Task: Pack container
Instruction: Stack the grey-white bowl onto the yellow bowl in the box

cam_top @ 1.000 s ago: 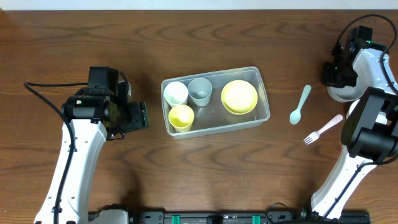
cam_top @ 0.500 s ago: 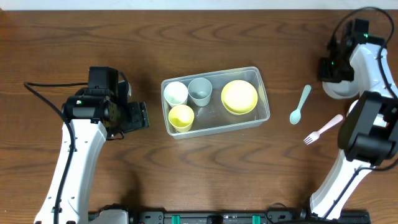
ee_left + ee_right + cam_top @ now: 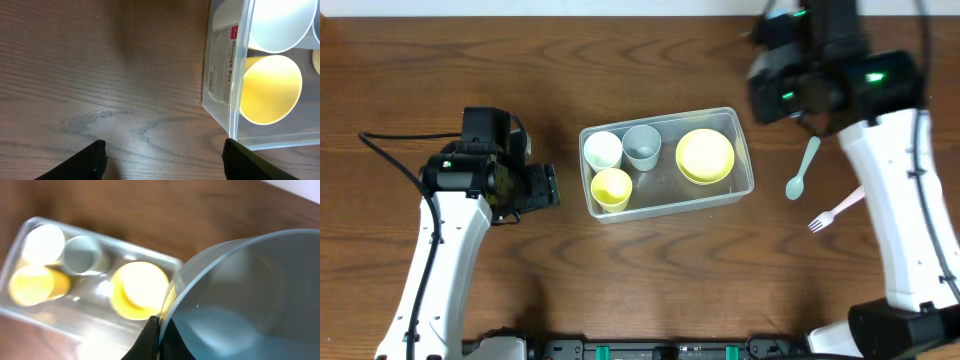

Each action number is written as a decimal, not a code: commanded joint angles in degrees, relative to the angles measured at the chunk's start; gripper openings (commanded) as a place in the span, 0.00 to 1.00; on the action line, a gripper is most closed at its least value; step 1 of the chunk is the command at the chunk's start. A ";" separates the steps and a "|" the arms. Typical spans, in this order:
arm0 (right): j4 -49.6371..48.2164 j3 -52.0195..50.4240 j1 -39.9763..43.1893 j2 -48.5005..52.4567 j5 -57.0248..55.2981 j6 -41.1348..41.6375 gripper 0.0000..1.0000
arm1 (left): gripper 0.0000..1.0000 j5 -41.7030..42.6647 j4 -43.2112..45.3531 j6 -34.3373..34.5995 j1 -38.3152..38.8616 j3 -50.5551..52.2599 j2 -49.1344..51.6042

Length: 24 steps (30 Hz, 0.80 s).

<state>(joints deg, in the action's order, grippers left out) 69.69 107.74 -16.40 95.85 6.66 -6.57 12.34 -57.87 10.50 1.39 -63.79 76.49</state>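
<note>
- The right gripper (image 3: 159,330) is clamped on the rim of a pale blue bowl (image 3: 240,295). It holds the bowl above the worktop (image 3: 620,280), with the container (image 3: 92,295) showing at the upper left of the right wrist frame.
- The step in hand looks like carrying this bowl over and setting it inside.
- The white cup (image 3: 603,149), grey cup (image 3: 641,146) and yellow cup (image 3: 611,187) fill the container's left end, so nesting onto the yellow bowl (image 3: 705,155) seems the best fit.
- Keep the bowl level, centre it over the yellow one, and lower until it seats before letting go. The pinching finger must clear the wall.
- The left gripper (image 3: 162,155) has its fingers apart and empty, well above the table and just left of the container.
- The container sits mid-frame overhead, slightly skewed. It is a clear, round-cornered tub with a "Storage Box" label on its end wall.
</note>
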 commanded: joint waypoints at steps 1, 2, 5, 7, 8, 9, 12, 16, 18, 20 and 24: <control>0.13 -3.43 -5.31 3.19 0.00 -0.57 0.01 | 0.75 0.50 -0.15 -0.52 -0.02 0.11 -0.52; -0.24 -4.44 -6.62 3.72 -0.09 -0.07 0.01 | 0.75 0.52 -0.22 -0.55 -0.02 0.11 -0.52; -2.32 -7.78 -8.98 5.18 -0.39 0.96 0.01 | 0.75 0.52 -0.33 -0.55 -0.02 0.11 -0.52; -4.28 -10.36 -10.03 6.12 -0.39 0.94 0.01 | 0.75 0.52 -0.33 -0.55 -0.02 0.11 -0.52; -5.05 -11.54 -10.47 6.51 -0.39 0.94 0.01 | 0.75 0.52 -0.31 -0.55 -0.02 0.11 -0.52; -5.99 -12.81 -10.91 7.15 -0.39 0.92 0.01 | 0.75 0.52 -0.31 -0.57 -0.02 0.11 -0.52; -7.43 -14.80 -11.61 8.31 -0.39 0.94 0.01 | 0.75 0.50 -0.28 -0.55 -0.02 0.11 -0.52; -7.82 -15.28 -11.74 9.75 -0.39 0.90 0.06 | 0.75 0.50 -0.28 -0.57 -0.02 0.11 -0.52; -8.17 -15.28 -11.74 9.92 -0.42 0.90 0.29 | 0.75 0.50 -0.31 -0.57 -0.02 0.11 -0.52; -8.76 -15.28 -11.74 9.92 -0.42 0.92 0.31 | 0.75 0.50 -0.31 -0.57 -0.02 0.11 -0.52; -9.73 -15.28 -11.69 9.92 -0.44 0.92 0.30 | 0.75 0.50 -0.31 -0.57 -0.02 0.11 -0.52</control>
<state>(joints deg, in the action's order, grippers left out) 60.20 92.64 -27.35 105.60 6.42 -6.07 12.34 -58.04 10.50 1.39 -63.79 76.49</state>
